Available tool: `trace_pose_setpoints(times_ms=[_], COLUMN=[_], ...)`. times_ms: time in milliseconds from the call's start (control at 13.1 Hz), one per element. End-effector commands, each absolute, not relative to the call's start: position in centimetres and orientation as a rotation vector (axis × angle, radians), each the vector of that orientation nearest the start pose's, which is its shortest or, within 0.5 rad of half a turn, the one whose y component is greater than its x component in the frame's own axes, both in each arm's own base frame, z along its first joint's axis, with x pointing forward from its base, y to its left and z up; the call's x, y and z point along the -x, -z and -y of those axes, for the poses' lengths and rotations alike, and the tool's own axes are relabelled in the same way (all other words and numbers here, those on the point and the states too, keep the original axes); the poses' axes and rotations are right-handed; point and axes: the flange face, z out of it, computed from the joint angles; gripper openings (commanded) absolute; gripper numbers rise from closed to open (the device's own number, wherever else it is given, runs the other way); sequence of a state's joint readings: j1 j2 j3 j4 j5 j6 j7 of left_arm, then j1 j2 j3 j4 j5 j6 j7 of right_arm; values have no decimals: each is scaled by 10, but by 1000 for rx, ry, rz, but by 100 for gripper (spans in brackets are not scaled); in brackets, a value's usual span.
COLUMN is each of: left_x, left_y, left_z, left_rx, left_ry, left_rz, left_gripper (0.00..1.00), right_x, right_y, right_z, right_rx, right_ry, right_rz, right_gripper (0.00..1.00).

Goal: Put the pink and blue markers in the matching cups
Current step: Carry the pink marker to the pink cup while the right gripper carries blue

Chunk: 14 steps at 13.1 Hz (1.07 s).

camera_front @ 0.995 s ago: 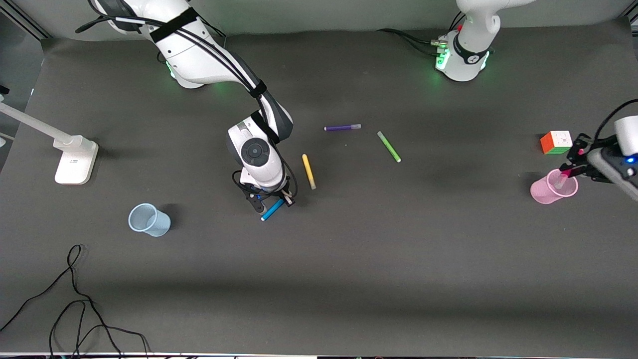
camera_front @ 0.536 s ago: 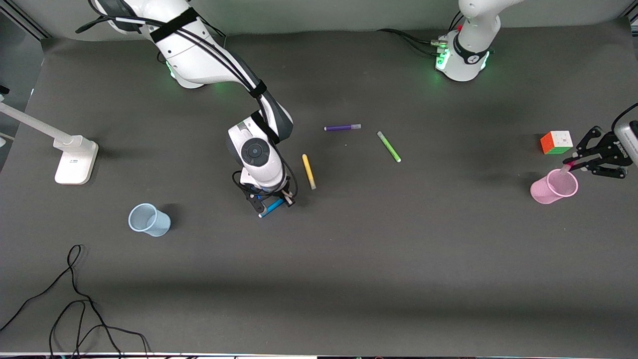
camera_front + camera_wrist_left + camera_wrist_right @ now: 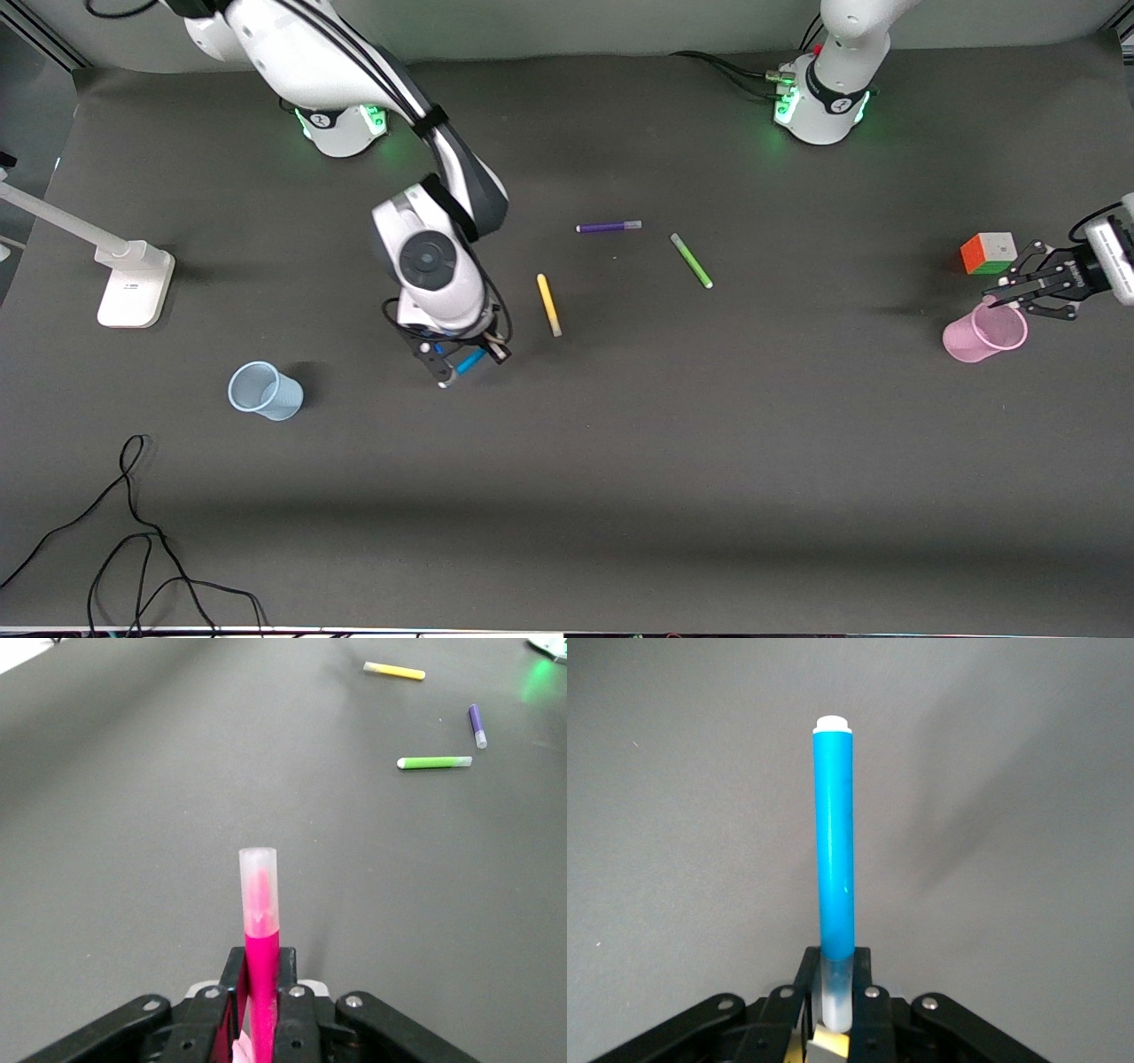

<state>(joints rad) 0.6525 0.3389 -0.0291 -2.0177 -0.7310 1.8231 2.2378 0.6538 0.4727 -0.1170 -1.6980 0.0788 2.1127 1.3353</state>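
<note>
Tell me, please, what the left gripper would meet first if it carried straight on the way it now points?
Probably nothing nearby. The left gripper, shut on the pink marker, points over bare table; the green marker, purple marker and yellow marker lie off to one side, though depth is hard to judge.

Even overhead light, soft shadows beside arms; dim mat (image 3: 620, 461), sharp focus, green base glow

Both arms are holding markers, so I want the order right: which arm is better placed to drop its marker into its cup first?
Probably left. The left gripper, shut on the pink marker, hangs at the pink cup rim. The right gripper, holding the blue marker, is over bare table, well short of the blue cup.
</note>
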Motion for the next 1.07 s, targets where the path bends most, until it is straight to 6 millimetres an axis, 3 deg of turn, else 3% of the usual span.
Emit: trace_pose_setpoints(times_ms=[0, 230, 459, 689, 919, 995], left_x=[-480, -489, -493, -503, -507, -504], left_y=[-255, -266, -270, -258, -254, -250], left_z=[-282, -288, -291, -297, -297, -299], left_rx=[-1967, -1975, -1979, -1969, -1956, -1949], left_ry=[-828, -844, -849, -851, -853, -853], left_rz=[1439, 1463, 1475, 1474, 1470, 1455], left_gripper=[0, 0, 0, 0, 0, 83], right_x=[-575, -583, -587, -587, -584, -583], right_y=[-381, -439, -477, -504, -517, -520], right_z=[-317, -248, -159, -64, 10, 30], right_rx=[2993, 3094, 3156, 3162, 3162, 3159], right_ry=[-112, -176, -269, -322, -328, -323], right_rz=[-1134, -885, -622, -389, -159, -101], right_gripper=[9, 9, 9, 9, 9, 9])
